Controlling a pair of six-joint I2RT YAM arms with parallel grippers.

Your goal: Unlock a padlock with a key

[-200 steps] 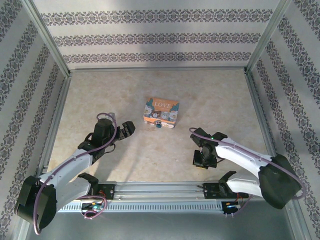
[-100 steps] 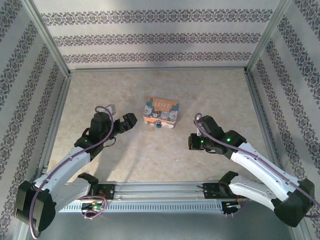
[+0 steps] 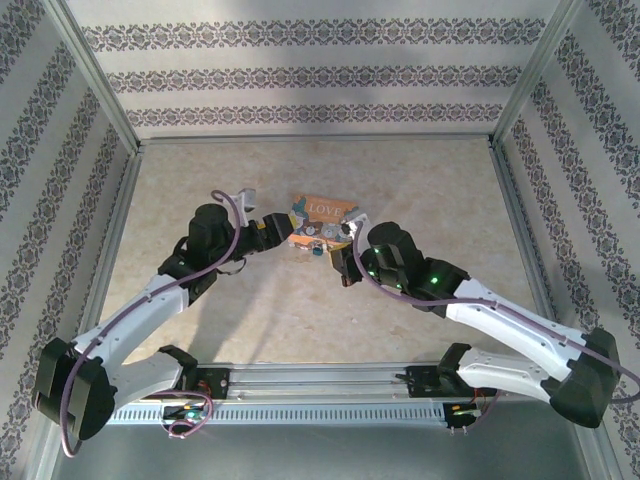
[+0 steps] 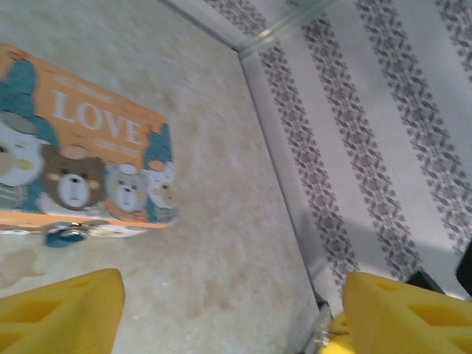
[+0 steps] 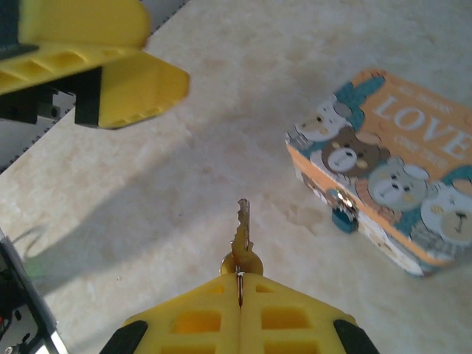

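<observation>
The right gripper [image 5: 240, 279] is clamped tight on the key [image 5: 241, 234], and the toothed blade sticks out past its yellow fingertips, clear of the table [image 5: 184, 184]. Near the blade tip but not touching it, the padlock [image 5: 341, 215] sits at the foot of the near side of the orange LOVE box [image 5: 402, 166], which stands mid-table. The left gripper [image 4: 228, 295] hangs just beside the box's left end, its jaws spread wide with nothing between them.

A beige marbled table [image 3: 420, 190] carries the orange LOVE box [image 3: 322, 212], padlock [image 5: 341, 218] at its front.
</observation>
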